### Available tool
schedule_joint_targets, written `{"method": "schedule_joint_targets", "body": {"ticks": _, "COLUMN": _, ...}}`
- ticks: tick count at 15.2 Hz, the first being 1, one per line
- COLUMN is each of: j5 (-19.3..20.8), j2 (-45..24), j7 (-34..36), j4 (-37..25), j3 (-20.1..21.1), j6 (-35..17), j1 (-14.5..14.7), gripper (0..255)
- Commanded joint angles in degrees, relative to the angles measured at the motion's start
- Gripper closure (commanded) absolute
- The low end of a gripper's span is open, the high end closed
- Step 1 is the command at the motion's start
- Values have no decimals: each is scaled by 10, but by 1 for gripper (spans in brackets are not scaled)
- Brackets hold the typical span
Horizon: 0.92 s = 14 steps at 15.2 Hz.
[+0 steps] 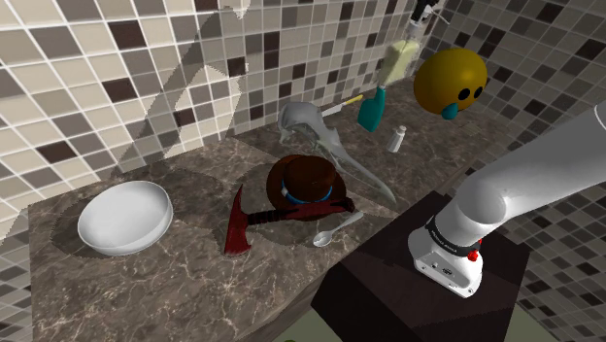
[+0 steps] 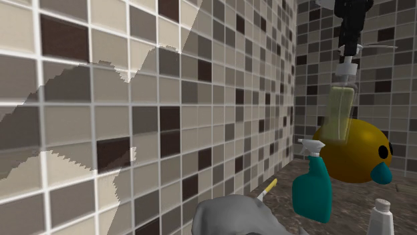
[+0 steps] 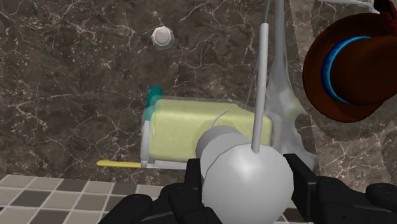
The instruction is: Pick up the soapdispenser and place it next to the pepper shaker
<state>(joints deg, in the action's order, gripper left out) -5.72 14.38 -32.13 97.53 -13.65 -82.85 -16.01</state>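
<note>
Tiled corner, veined desk [image 1: 146,291]: dispenser [image 1: 396,63] lifted clear, hand [image 2: 347,50] clamped on its pump top; placing beside shaker [image 1: 397,141] not yet done.

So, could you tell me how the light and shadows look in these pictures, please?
Shoulder view: a jagged-edged lit band slants across the wall. Second exterior view: a jagged shadow edge crosses the tiles at left. Wrist view: soft, even light; the dispenser is see-through.
</note>
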Motion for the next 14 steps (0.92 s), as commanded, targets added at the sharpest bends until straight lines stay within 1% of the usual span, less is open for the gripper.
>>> {"method": "schedule_joint_targets", "body": {"ticks": 1, "j5": 5, "j2": 3, "j7": -29, "j4": -7, "j3": -18, "j6": 13, "j1": -11, "gripper": 255}}
{"method": "schedule_joint_targets", "body": {"ticks": 8, "j5": 19, "j2": -12, "j7": -128, "j4": -58, "j3": -85, "j6": 60, "j1": -45, "gripper": 255}}
{"method": "schedule_joint_targets", "body": {"ticks": 14, "j5": 17, "j2": -56, "j7": -225, "j4": -132, "j3": -151, "j6": 104, "j1": -77, "gripper": 255}}
